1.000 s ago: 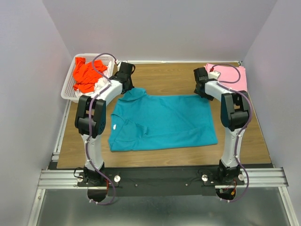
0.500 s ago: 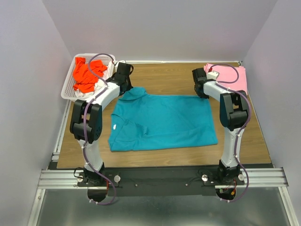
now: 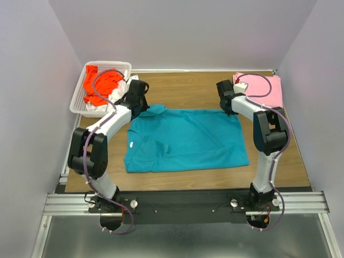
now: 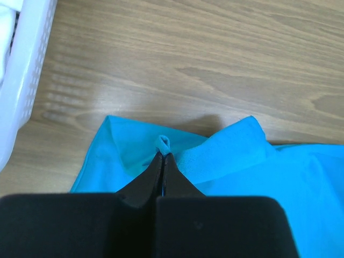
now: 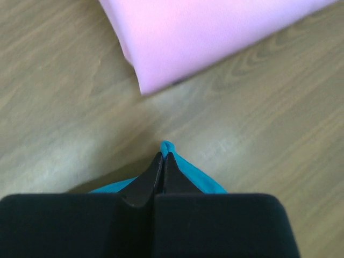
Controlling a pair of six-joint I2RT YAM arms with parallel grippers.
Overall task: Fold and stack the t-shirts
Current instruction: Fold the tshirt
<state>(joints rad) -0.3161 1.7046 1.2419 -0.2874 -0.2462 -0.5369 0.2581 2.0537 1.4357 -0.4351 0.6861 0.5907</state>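
Holding the teal t-shirt (image 3: 185, 140) at both far corners. Pinching a small nub of cloth by the shoulder in the left gripper (image 4: 163, 157), with jaws pressed together on it. Pinching a similar nub at the far hem corner in the right gripper (image 5: 164, 156), with jaws likewise closed on cloth. Lying spread flat across the middle of the wooden table (image 3: 188, 86), collar to the left, hem to the right, near edge free. Judging this as the start of a fold, far edge toward near edge.

Listing risks:
- Gripping only a tiny tuck at each tip, so risking slip-out on either side on lifting, and, on losing one corner, ending with a skewed diagonal crease.
- Possibly catching a single layer at the left, among what looks like doubled sleeve cloth, so risking the sleeve flopping out mid-fold.
- Working just beside the folded pink t-shirt (image 5: 215, 37) on the right, so risking snagging its corner and spoiling the stack.
- Working near the white lattice basket (image 4: 24, 80) on the left, with the orange-red t-shirt (image 3: 99, 86) and white t-shirt (image 3: 95, 107) inside, so risking a knock against its wall on swinging back.
- Risking stretching or bunching across the chest through pulling the two corners unevenly.
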